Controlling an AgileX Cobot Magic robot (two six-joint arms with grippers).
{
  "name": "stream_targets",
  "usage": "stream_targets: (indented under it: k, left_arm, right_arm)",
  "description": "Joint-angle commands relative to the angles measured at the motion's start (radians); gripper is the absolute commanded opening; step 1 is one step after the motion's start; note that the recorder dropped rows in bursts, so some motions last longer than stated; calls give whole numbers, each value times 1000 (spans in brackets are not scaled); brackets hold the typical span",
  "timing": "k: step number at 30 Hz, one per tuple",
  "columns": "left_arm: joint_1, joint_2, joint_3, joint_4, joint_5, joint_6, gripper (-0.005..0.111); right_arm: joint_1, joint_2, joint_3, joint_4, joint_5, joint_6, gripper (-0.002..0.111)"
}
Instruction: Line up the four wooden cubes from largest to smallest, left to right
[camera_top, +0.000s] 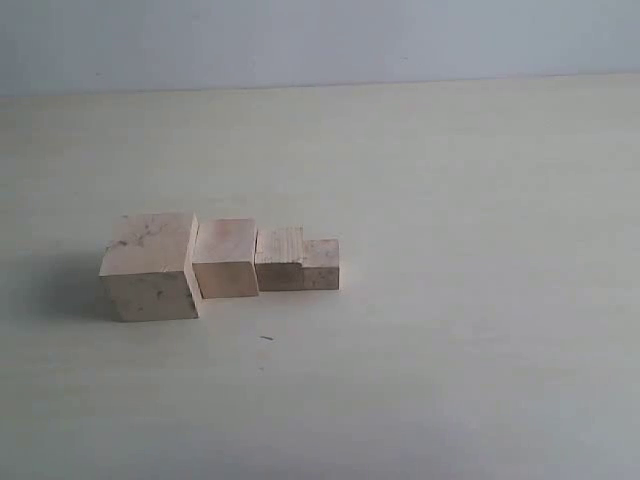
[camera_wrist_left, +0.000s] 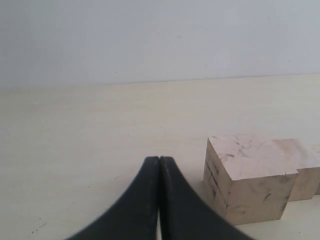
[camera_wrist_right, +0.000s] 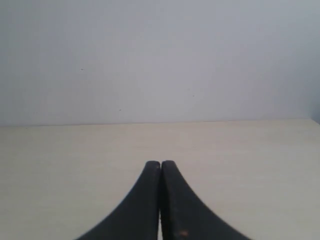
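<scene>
**Left hand (camera_wrist_left: 159, 165) closed, well above the desk**

Nearest the left wrist camera is the left hand, its black jaws pressed together along their length with nothing between them. It is held well above the desk (camera_top: 450, 350). The big cube stands lower than the tips and apart from them, one corner edge turned toward the camera. Dark marks show on its top and on its side faces.

The right hand (camera_wrist_right: 160, 167) is the same, jaws together and empty. Beyond it there is only bare desk and the pale wall (camera_wrist_right: 160, 60).

In the exterior view the four cubes stand in one row on the left half of the desk. The big cube is at the left end. The second cube (camera_top: 226, 258) touches its right side, the third cube (camera_top: 279, 258) comes next, and the small cube (camera_top: 321, 264) is at the right end. Each touches its neighbour, and the tops step down from left to right. The big cube's front face stands nearer the camera than the other three, which sit further back. A small dark speck (camera_top: 267, 338) lies on the desk in front of the row, apart from the cubes.
</scene>
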Motion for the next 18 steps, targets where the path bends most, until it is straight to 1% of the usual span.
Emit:
stream_targets:
  k: [1, 3, 18]
  left_arm:
    - [2, -7, 1, -9, -3, -3, 0]
    - [2, -7, 1, -9, -3, -3, 0]
    - [2, -7, 1, -9, -3, -3, 0]
  right_arm:
    - [-41, -7, 3, 1, 4, 11, 0]
    - [-60, -7, 3, 1, 4, 11, 0]
    - [-60, -7, 3, 1, 4, 11, 0]
